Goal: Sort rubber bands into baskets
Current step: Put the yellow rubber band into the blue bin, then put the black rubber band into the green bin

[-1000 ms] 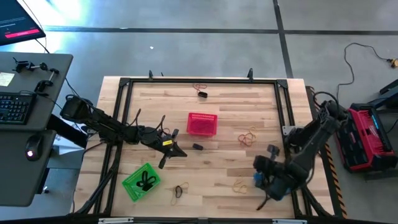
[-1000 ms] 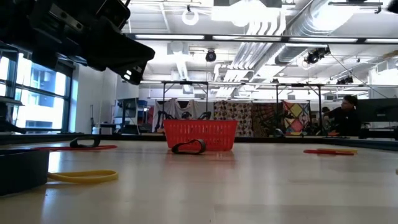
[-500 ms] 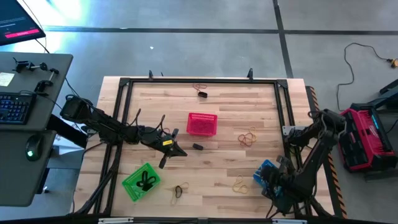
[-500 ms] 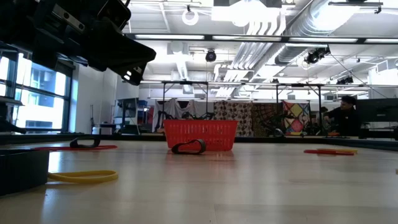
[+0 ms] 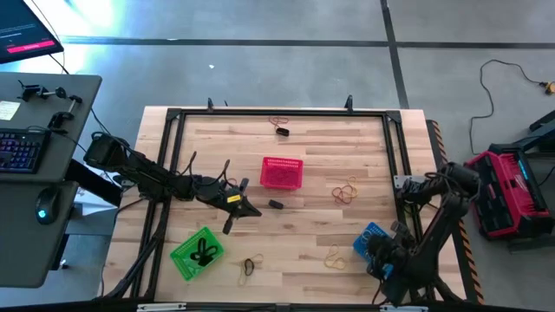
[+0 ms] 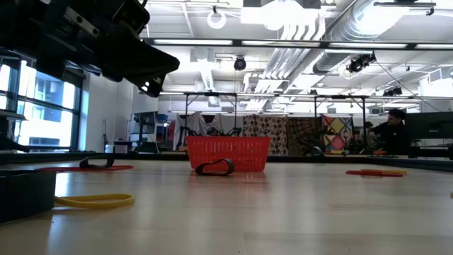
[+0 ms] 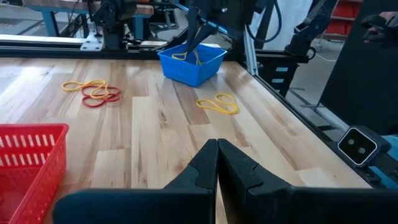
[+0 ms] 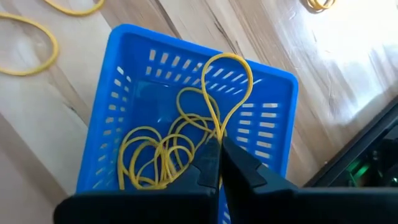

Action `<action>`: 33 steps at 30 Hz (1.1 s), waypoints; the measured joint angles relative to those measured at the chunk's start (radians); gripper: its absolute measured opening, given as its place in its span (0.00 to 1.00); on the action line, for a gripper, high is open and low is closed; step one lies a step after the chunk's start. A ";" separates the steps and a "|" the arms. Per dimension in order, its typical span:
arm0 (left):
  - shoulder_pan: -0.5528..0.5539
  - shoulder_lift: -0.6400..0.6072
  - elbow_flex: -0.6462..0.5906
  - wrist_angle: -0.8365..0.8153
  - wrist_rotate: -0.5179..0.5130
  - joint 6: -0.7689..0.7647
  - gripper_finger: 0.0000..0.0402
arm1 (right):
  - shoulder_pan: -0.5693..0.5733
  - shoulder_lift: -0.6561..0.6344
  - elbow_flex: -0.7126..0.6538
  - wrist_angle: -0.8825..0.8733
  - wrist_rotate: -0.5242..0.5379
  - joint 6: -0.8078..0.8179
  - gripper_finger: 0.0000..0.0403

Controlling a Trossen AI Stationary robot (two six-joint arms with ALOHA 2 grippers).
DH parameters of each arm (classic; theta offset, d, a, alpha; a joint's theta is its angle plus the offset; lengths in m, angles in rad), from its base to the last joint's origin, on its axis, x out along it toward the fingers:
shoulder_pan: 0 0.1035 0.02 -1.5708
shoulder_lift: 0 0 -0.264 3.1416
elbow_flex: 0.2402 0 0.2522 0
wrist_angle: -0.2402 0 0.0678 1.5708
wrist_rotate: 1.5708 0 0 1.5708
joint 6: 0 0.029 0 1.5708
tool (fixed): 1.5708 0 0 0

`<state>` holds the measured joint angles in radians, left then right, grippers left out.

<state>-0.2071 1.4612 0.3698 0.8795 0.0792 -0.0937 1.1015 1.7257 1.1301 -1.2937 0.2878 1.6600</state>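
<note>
My right gripper (image 8: 219,148) is over the blue basket (image 5: 368,241) at the table's near right and is shut on a yellow rubber band (image 8: 229,81). Several yellow bands (image 8: 155,155) lie in that basket. My left gripper (image 7: 217,148) is shut and empty, above the table between the green basket (image 5: 197,252) and the red basket (image 5: 282,172). The green basket holds black bands. Loose bands lie on the wood: yellow and red (image 5: 346,191), yellow (image 5: 334,257), black (image 5: 276,204), and black with tan (image 5: 251,266). My right gripper pinches the yellow band between its two fingertips, at the place where the loop's two strands come together (image 8: 217,132). The fingers slant down over the blue basket, as the left wrist view (image 7: 191,38) shows. The loop spreads open beyond the fingertips, over the basket's inside.
More bands (image 5: 279,126) lie near the table's far edge. A black metal frame (image 5: 395,139) runs round the table. A desk with a keyboard (image 5: 22,147) stands to the left, and a red case (image 5: 512,191) to the right.
My right arm has drawn back toward the table's near right corner, and the blue basket, covered by the arm a second ago, now shows in the high view.
</note>
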 joint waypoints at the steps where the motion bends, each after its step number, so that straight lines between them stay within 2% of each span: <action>1: -0.002 0.000 0.000 0.000 -0.001 0.000 0.00 | 0.000 0.007 0.000 0.000 0.000 0.000 0.00; 6: -0.004 0.000 0.000 -0.002 -0.002 0.009 0.00 | -0.009 0.038 0.000 0.012 -0.029 0.002 0.00; 13: -0.004 0.000 0.000 -0.002 -0.003 0.010 0.00 | -0.060 0.040 0.000 -0.008 -0.216 0.005 0.00; 23: -0.004 0.000 0.000 -0.002 -0.004 0.009 0.00 | -0.087 0.017 0.000 -0.042 -0.229 -0.024 0.02; 26: -0.004 0.000 0.000 -0.001 -0.004 0.009 0.00 | -0.087 0.015 0.000 -0.054 -0.229 -0.027 0.08; 33: -0.004 0.000 0.000 0.000 -0.005 0.009 0.00 | -0.088 0.015 0.000 -0.056 -0.236 -0.030 0.31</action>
<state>-0.2115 1.4612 0.3698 0.8795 0.0746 -0.0849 1.0138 1.7405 1.1301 -1.3499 0.0521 1.6298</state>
